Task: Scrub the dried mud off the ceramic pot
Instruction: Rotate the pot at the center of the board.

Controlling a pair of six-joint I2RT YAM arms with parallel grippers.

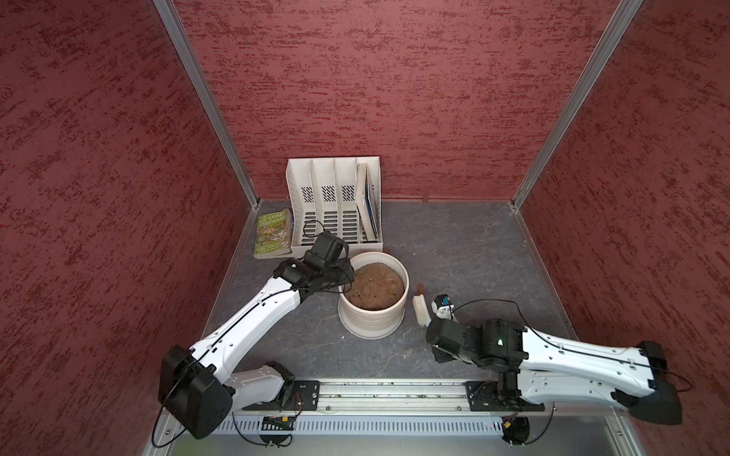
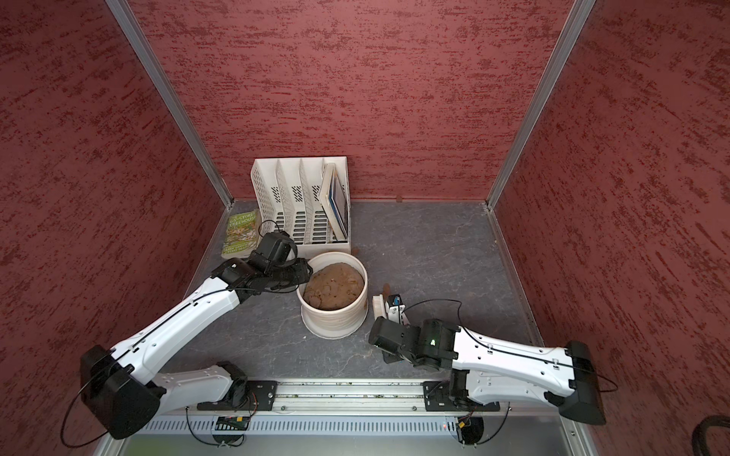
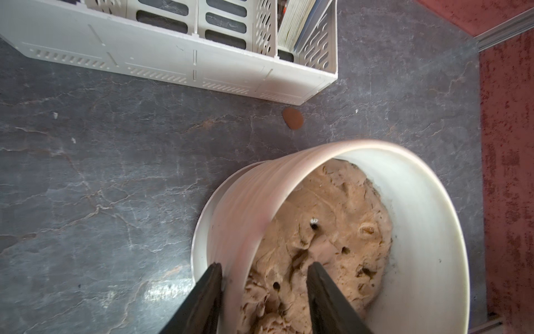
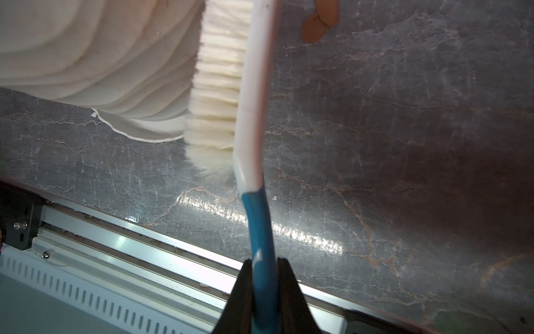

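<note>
On the tabletop (image 1: pixel 454 244), in both top views, a green book (image 1: pixel 273 233) reads "STOREY TREEHOUSE", just beside the white file organiser (image 1: pixel 300 177). Near the middle stands the ceramic pot (image 1: pixel 371 321), cream with a ridged wall, filled with brown soil (image 1: pixel 377 286).

From the left wrist, the left pincer (image 3: pixel 264 267) is parted, one finger outside the pot wall and one inside. A flake of dried mud (image 3: pixel 292 118) lies on the tabletop.

From the right wrist, the right pincer (image 4: pixel 264 263) clamps the blue handle of the brush (image 4: pixel 250 86), with the bristles facing the pot.
</note>
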